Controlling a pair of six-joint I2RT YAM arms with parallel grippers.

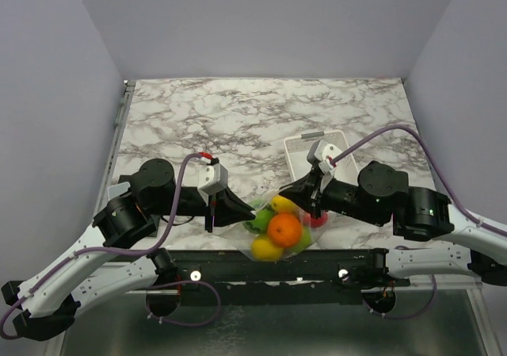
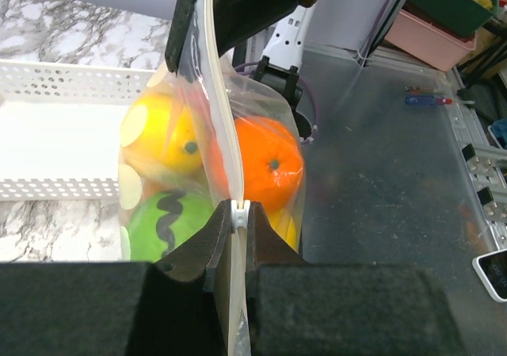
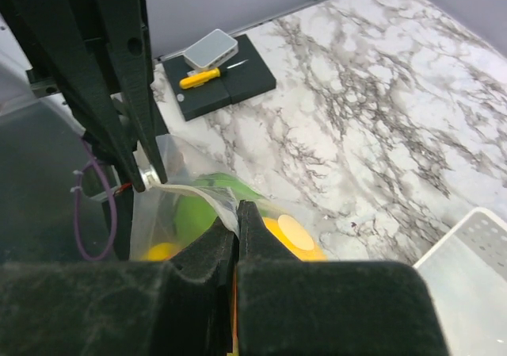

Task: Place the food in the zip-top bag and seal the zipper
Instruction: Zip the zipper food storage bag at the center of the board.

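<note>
The zip-top bag hangs between my two grippers over the table's near edge. Inside it lie the food pieces: an orange, two yellow pieces, two green ones and a red one. In the left wrist view the orange, a yellow fruit and the dark-striped green ball show through the dotted plastic. My left gripper is shut on the zipper, at its small white slider. My right gripper is shut on the bag's other top corner. A red piece shows under the right gripper.
The white tray stands behind the right gripper, and its perforated wall is seen from the left wrist. A black pad with a yellow screwdriver and a small white box lies at the table's far left.
</note>
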